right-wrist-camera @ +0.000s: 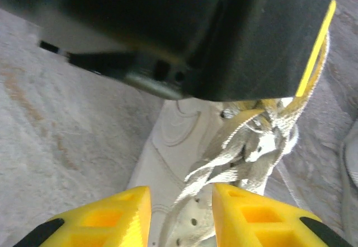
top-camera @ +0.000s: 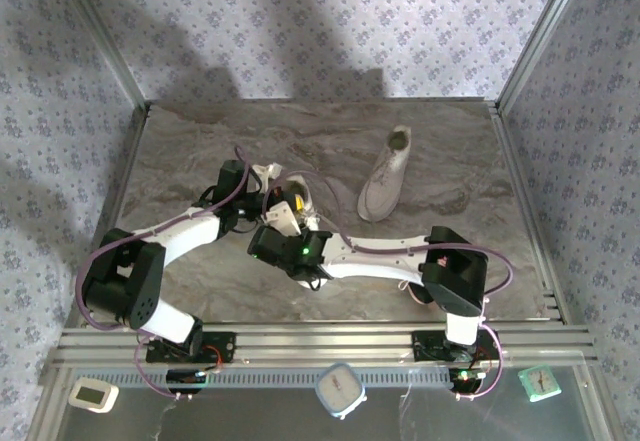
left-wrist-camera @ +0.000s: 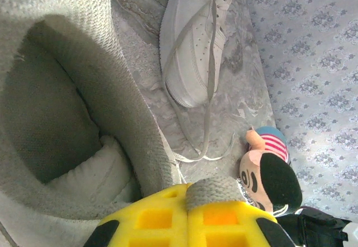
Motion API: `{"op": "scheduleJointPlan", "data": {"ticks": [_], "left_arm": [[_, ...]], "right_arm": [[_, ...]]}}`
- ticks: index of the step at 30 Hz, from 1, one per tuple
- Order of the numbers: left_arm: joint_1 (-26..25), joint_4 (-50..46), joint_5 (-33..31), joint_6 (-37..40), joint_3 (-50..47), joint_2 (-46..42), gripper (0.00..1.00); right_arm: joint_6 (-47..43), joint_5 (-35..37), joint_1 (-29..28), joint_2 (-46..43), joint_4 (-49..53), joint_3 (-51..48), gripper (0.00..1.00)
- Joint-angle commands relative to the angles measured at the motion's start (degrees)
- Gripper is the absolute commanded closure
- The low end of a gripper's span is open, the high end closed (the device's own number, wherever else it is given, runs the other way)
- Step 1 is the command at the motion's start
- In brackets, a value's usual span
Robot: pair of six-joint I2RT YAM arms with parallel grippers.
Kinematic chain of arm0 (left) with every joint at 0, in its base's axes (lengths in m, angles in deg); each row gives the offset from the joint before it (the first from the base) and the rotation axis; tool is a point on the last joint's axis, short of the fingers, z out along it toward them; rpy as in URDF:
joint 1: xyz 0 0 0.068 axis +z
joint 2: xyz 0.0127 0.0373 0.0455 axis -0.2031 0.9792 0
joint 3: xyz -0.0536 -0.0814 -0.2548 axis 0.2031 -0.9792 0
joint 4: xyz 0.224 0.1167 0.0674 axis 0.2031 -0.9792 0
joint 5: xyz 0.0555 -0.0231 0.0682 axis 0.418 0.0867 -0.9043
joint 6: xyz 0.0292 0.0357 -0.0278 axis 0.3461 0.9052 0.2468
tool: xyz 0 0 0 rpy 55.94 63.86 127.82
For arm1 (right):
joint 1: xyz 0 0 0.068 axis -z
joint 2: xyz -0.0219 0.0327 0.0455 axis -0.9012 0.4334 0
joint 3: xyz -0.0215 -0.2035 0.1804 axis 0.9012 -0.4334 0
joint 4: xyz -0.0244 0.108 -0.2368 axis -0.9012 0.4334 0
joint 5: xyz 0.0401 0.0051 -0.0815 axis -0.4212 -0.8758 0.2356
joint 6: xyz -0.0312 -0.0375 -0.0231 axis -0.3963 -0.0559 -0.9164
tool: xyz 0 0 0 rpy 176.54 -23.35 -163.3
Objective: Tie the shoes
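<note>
Left gripper (left-wrist-camera: 187, 202) is clenched on a lace (left-wrist-camera: 215, 192), the near shoe (left-wrist-camera: 84, 90) just left of it. Right gripper (right-wrist-camera: 182, 208) stands part-open around a tangle of laces (right-wrist-camera: 246, 146). Far shoe (left-wrist-camera: 193, 40), ahead, lies unlaced; neither looks tied yet

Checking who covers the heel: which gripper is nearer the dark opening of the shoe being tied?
Left. The left gripper sits right beside the shoe opening, shut on a lace. The right gripper hovers over the toe box, fingers apart.
</note>
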Motion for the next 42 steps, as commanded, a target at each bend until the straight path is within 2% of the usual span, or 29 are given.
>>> {"op": "scheduleJointPlan", "data": {"ticks": [1,9,16,22,25,32,37,42], "left_arm": [[0.45,0.59,0.80,-0.57,1.38,-0.42,1.00],[0.65,0.75,0.89,-0.22,1.21,-0.64,1.00],[0.77,0.22,0.89,-0.04,1.38,-0.15,1.00],[0.81,0.85,0.75,-0.21,0.94,0.02,1.00],[0.81,0.54,0.88,0.21,0.94,0.02,1.00],[1.07,1.30,0.61,0.14,0.24,-0.94,1.00],[1.16,1.04,0.93,0.51,0.32,-1.29,1.00],[1.24,0.60,1.06,0.85,0.57,-1.21,1.00]], "right_arm": [[2.39,4.29,-0.18,1.80,4.61,3.04,0.64],[1.40,2.62,-0.35,5.34,5.70,5.60,0.62],[3.52,4.83,-0.24,6.15,9.65,5.29,0.62],[5.09,3.42,0.66,8.13,10.95,6.14,0.63],[5.11,2.97,0.77,8.78,11.49,6.90,0.67],[2.94,0.08,0.76,5.94,8.87,4.71,0.90],[-1.47,-6.69,1.21,0.28,2.21,-0.18,0.96],[-3.08,-13.85,3.76,-6.20,-2.38,-5.34,0.97]]}}
